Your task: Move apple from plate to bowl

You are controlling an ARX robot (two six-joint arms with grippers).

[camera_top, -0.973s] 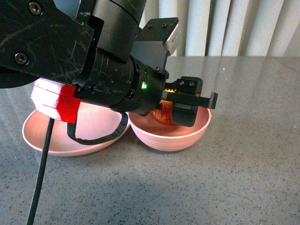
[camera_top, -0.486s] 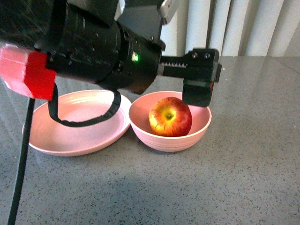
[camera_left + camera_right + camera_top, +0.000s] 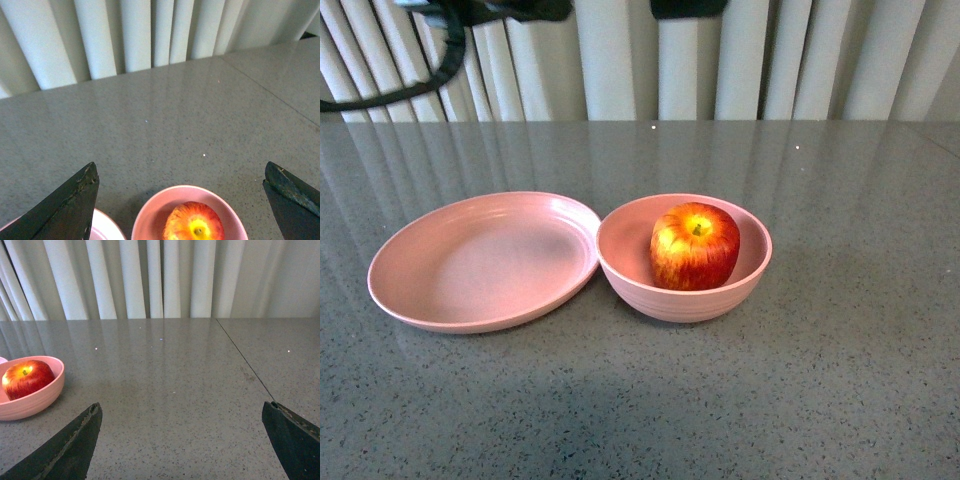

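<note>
Now apple (image 3: 694, 246) sits in bowl (image 3: 632, 278), plate (image 3: 470, 262) bare; task looks done. Both arms' fingers (image 3: 65, 205) spread wide, empty, probably just retreat left.

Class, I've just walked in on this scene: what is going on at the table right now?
Nothing is being handled. The red apple sits inside the pink bowl, and the pink plate beside it is empty. The left claw hangs open above the bowl, gripping nothing. The right claw is open too, off to the side over bare grey table.
</note>
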